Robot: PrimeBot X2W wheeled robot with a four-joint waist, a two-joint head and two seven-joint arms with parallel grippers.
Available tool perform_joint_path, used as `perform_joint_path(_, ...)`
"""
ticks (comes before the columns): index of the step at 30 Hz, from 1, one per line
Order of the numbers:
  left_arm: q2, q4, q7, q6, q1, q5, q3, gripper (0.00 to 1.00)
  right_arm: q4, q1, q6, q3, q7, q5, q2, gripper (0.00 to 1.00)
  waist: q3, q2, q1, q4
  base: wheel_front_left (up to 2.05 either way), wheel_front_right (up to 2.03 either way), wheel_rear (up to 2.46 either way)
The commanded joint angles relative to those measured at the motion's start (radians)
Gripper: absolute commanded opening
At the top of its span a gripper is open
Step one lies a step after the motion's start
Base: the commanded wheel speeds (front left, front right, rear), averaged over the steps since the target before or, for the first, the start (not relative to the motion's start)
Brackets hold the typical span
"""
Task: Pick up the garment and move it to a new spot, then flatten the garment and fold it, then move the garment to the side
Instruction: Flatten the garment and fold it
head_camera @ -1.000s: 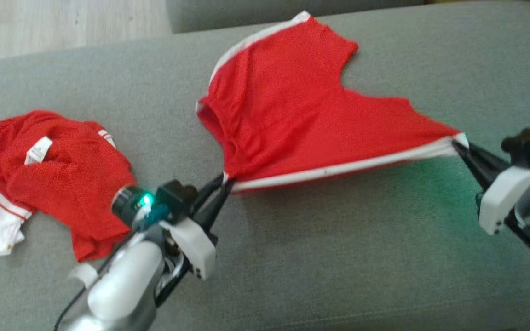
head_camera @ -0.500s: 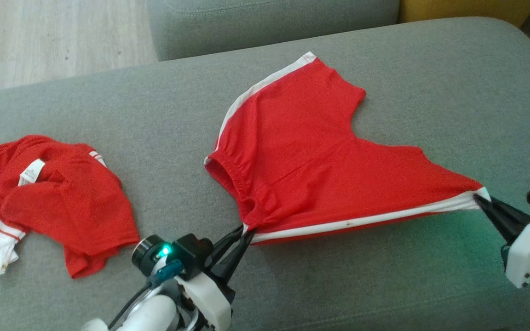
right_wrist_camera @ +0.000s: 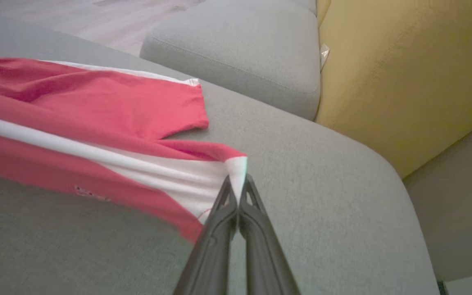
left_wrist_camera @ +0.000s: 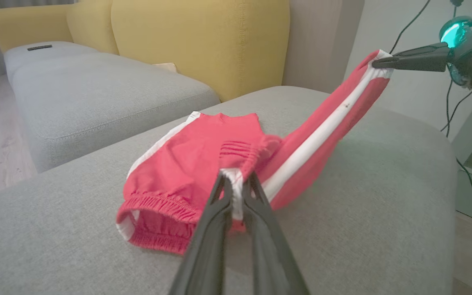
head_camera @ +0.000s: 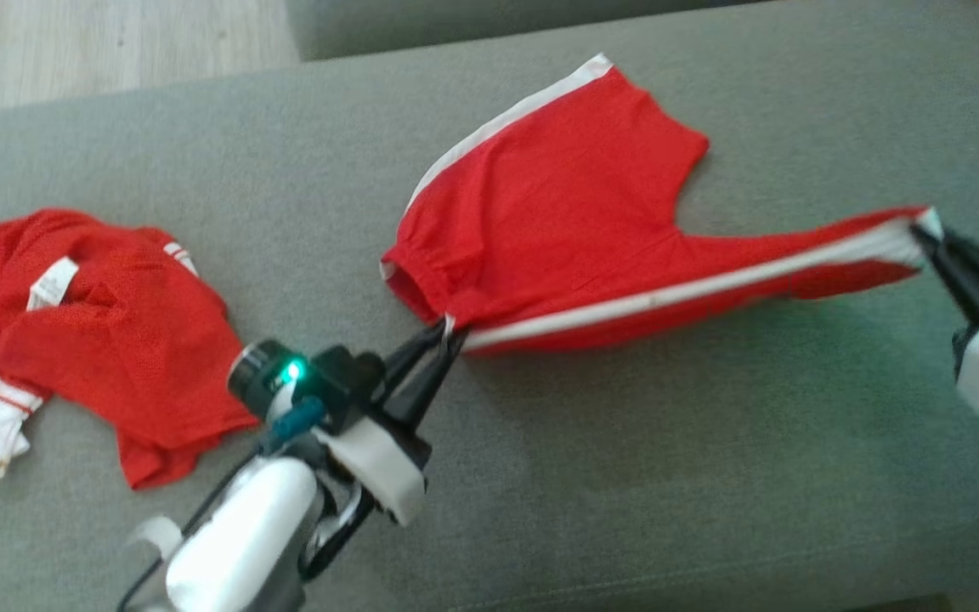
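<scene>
You've got the red shorts (head_camera: 557, 204) on the grey cushion (head_camera: 625, 476), right of centre in the head view. The left pincer (head_camera: 447, 330) is clamped on the waistband corner where the white side stripe ends, low and near the cushion. The right pincer (head_camera: 923, 231) is clamped on the leg-hem corner at the other end of that same stripe. Your left wrist view shows that leg lifted, slanting up to the right pincer. The stripe edge runs taut between both pincers. The other leg lies flat on the cushion, with a white stripe along its outer edge. A second red garment (head_camera: 99, 340) lies crumpled with a white label showing, well apart toward the robot's left. There's a yellow sofa back (left_wrist_camera: 199, 41) behind and wood floor (head_camera: 73, 42) beyond.
</scene>
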Motion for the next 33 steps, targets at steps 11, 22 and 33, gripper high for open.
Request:
perform_joint_path(11,-0.008,0.034,0.025,0.013,-0.19,0.01,0.056,0.0,0.01,-0.193,-0.001,-0.049,0.104,-0.083,-0.006,0.0,0.127,0.0,-0.0001,0.091,0.0,0.0,0.0)
perform_joint_path(22,-0.076,0.125,0.028,0.015,-0.328,0.008,0.05,0.0,0.108,-0.44,-0.001,0.074,0.147,-0.081,0.0,0.0,0.24,0.0,-0.0001,0.19,0.0,0.0,0.0)
perform_joint_path(33,-0.134,0.218,0.004,0.017,-0.444,0.012,0.038,0.0,0.247,-0.637,-0.001,0.2,0.132,-0.053,0.012,0.0,0.336,0.0,-0.0001,0.256,0.0,0.0,0.0)
